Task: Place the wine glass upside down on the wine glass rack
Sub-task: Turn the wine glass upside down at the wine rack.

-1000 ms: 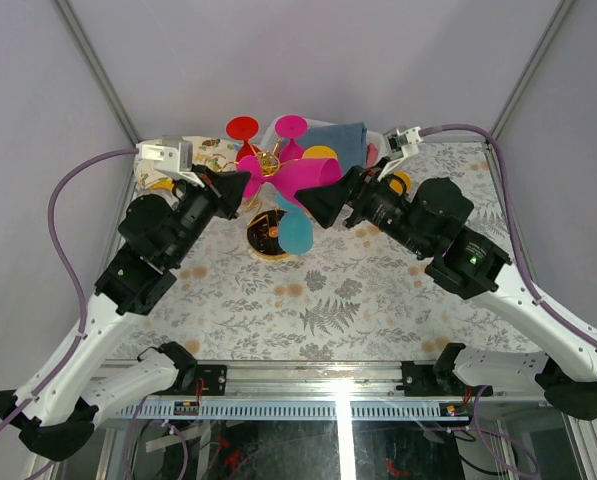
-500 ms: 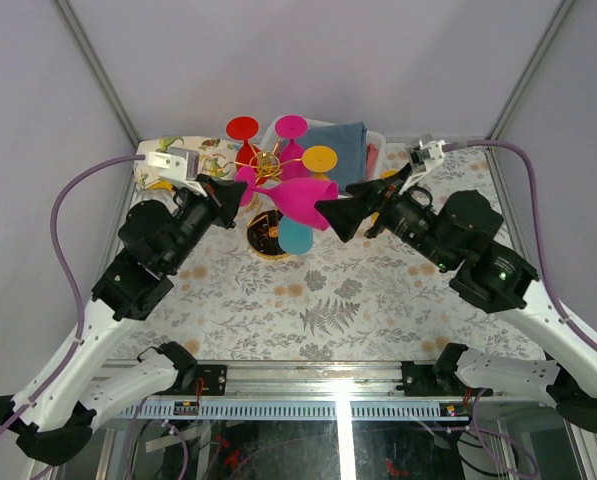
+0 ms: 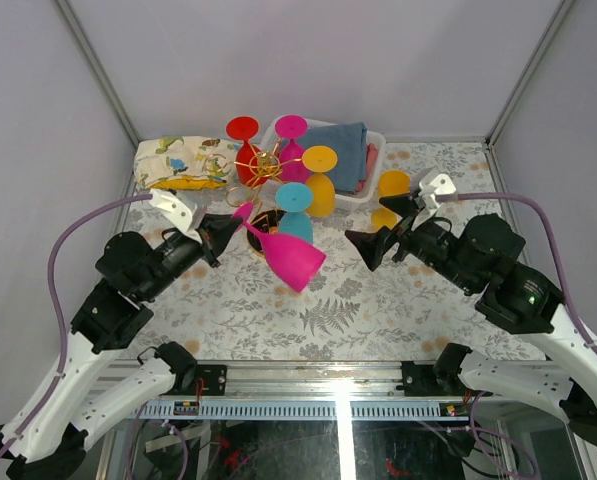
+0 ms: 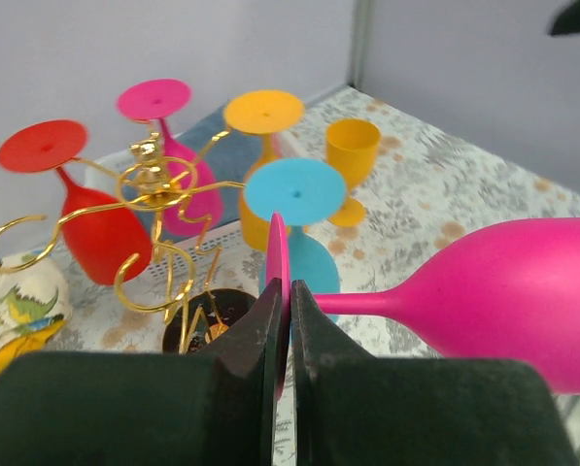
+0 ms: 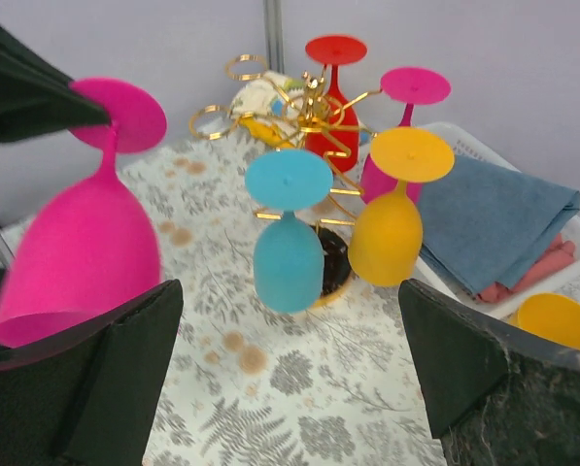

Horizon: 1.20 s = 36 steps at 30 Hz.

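The left pincer (image 4: 290, 291) is shut tight on the edge of the round foot of a pink wine glass (image 3: 296, 262), with one jaw pressed flat against each face of the disc. The glass is off the counter (image 3: 328, 300) and in the air on the near side of the rack (image 3: 263, 165), not hung on it. Its foot is high and toward the rack, its stem slants down, and its bowl points toward the near right with the mouth over the flowered surface. The foot sits just beside one of the rack's near wire loops; I cannot tell whether they touch.

The rack is a gold wire stand at the far middle of the counter. Four glasses hang on it bowl down and foot up: a red glass (image 3: 246, 160), a second pink glass (image 3: 291, 126), a yellow-orange glass (image 3: 319, 158) and a blue glass (image 3: 294, 197) nearest the arms. Its dark round base (image 5: 330, 262) shows between the blue and yellow-orange bowls.

The right pincer (image 3: 363, 243) is spread wide with nothing between its jaws. It hangs over the counter to the right of the held glass, apart from it and facing the rack.

Behind the rack on the right is a white basket (image 3: 376, 140) with a folded blue cloth (image 3: 343, 148) in it. A yellow cup (image 3: 392, 184) stands mouth up just beside the basket, and a patterned cloth bundle (image 3: 178, 160) lies at the far left.
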Available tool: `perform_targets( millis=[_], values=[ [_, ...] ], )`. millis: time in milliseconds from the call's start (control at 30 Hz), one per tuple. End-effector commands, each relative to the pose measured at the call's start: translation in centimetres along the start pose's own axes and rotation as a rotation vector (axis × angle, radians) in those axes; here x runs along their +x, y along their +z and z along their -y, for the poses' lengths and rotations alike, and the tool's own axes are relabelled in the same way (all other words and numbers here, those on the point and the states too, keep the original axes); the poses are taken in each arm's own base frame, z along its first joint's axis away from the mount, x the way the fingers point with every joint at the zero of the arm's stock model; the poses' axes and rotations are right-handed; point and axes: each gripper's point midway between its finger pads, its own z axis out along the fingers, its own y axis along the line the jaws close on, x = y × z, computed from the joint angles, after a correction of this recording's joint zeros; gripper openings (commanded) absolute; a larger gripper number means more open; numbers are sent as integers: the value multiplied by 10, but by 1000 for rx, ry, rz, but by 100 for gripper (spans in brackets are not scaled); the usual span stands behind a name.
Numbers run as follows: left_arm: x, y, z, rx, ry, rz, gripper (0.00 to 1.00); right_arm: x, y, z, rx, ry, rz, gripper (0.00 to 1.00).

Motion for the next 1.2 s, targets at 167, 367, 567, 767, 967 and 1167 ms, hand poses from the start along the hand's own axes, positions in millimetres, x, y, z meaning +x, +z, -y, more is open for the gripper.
perform_targets(
  millis=[167,367,567,767,967,1167],
  values=[
    [37,-9,61,431,196,-109,0,34,11,-36,-273,-287,-44,99],
    [44,-12,85,605,208,-119,0,52,26,-72,-480,-371,85,89],
    [45,-19,103,746,212,-127,0,58,32,-99,-639,-412,178,79],
    [46,-26,115,844,199,-127,0,63,39,-116,-743,-388,148,71],
    [45,-26,116,855,201,-127,0,71,46,-126,-804,-354,122,63],
    [45,-24,117,857,205,-127,0,77,52,-130,-830,-349,98,43]
  ],
)
